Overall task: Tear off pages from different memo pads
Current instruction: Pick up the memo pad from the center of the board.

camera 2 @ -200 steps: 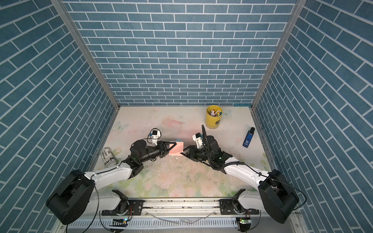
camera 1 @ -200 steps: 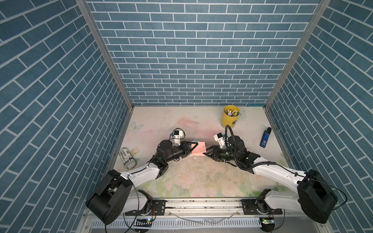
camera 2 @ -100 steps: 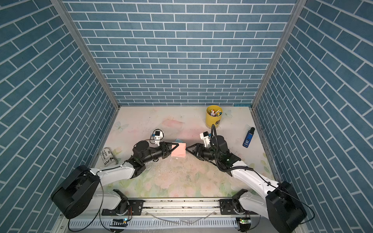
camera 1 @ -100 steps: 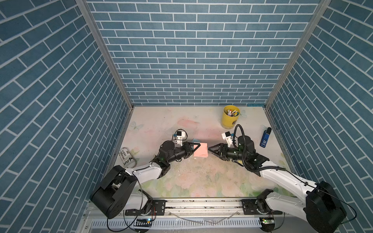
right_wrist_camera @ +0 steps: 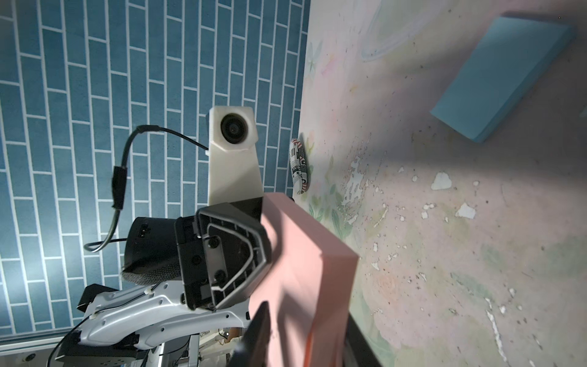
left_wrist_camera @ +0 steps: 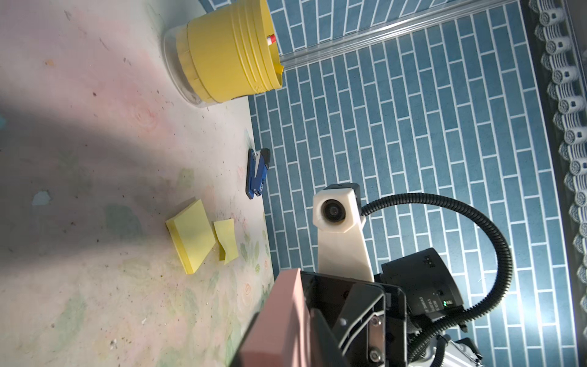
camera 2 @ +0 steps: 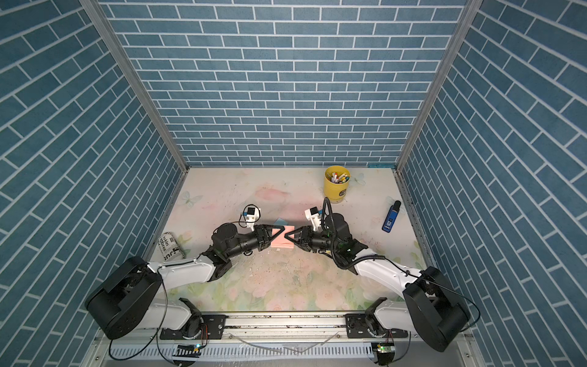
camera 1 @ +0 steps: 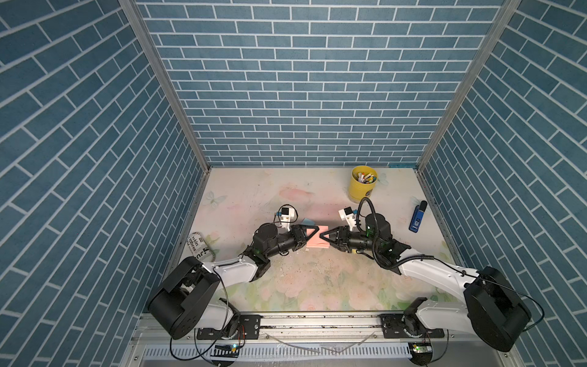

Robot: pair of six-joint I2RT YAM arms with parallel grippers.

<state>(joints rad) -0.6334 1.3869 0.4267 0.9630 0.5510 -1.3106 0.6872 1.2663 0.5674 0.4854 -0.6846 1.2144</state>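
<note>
both top views: the salmon-pink square memo pad (camera 1: 318,237) (camera 2: 283,237), a thick paper block, is held in the air above the centre of the pale floral tabletop (camera 1: 301,279), flanked by two black grippers that meet over it. the left gripper (camera 1: 313,233) comes in from 9 o'clock and the right gripper (camera 1: 324,235) from 3 o'clock, their tips almost touching above the pink block. right wrist view: one black left-gripper finger (right_wrist_camera: 228,263) lies flat against a face of the pink pad (right_wrist_camera: 305,270); its jaws appear to be clamped on the block, though the second finger is hidden. left wrist view: the right gripper's black finger (left_wrist_camera: 346,317) presses on the pad's edge (left_wrist_camera: 279,321); whether its jaws are apart or together cannot be told. a light blue square memo pad (right_wrist_camera: 505,76) lies flat just beyond the pink one at about 11 o'clock, only a corner showing in a top view (camera 1: 306,220). a yellow square memo pad (left_wrist_camera: 192,235) lies flat on the table under the right arm with a loose, creased yellow paper page (left_wrist_camera: 226,240) just beside it. a yellow plastic cup of pens (camera 1: 364,183) stands at 1 o'clock, a blue stapler (camera 1: 417,216) at 3 o'clock near the wall, and a newsprint-patterned roll (camera 1: 198,249) at 9 o'clock.
</note>
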